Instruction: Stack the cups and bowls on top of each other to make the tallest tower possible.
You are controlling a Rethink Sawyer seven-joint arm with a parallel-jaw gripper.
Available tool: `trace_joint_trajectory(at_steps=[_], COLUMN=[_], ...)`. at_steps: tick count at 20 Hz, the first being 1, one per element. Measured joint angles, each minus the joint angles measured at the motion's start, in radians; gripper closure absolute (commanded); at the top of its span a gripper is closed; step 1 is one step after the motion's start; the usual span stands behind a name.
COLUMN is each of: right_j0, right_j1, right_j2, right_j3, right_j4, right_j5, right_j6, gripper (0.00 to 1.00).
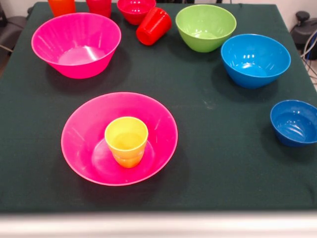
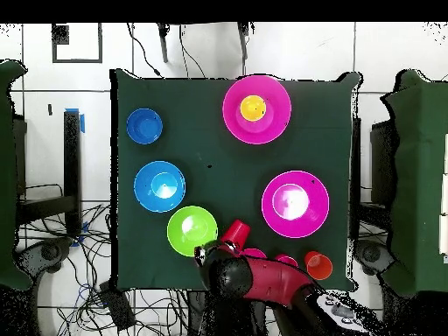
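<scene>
A wide hot pink bowl point(image 1: 158, 124) sits near the table's front edge with the yellow cup point(image 1: 126, 139) upright inside it; both also show in the overhead view point(image 2: 276, 109). A second pink bowl point(image 1: 77, 44), the lime green bowl point(image 1: 205, 27), the light blue bowl point(image 1: 255, 59) and the small dark blue bowl point(image 1: 295, 123) stand apart on the cloth. A red cup point(image 1: 153, 26) lies on its side beside the small red bowl point(image 1: 135, 10). An orange cup point(image 1: 61, 6) and another red cup point(image 1: 100, 6) stand at the far edge. The gripper point(image 2: 220, 262) shows only from above, at the robot's edge of the table beside the green bowl point(image 2: 192, 230).
The dark green cloth point(image 1: 208, 163) covers the table. The red and black arm point(image 2: 262, 278) hangs over the robot's edge of the table and partly hides the red bowl and cups there. Cables lie on the floor around the table.
</scene>
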Motion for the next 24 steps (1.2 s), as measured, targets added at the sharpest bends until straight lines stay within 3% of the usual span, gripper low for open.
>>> trace_joint_trajectory(at_steps=[12, 24], right_j0=[0.105, 0.113], right_j1=[0.001, 0.073], right_j2=[-0.009, -0.010], right_j3=[-0.045, -0.196], right_j4=[0.002, 0.002], right_j5=[0.009, 0.035], right_j6=[0.054, 0.054], gripper=[0.00, 0.00])
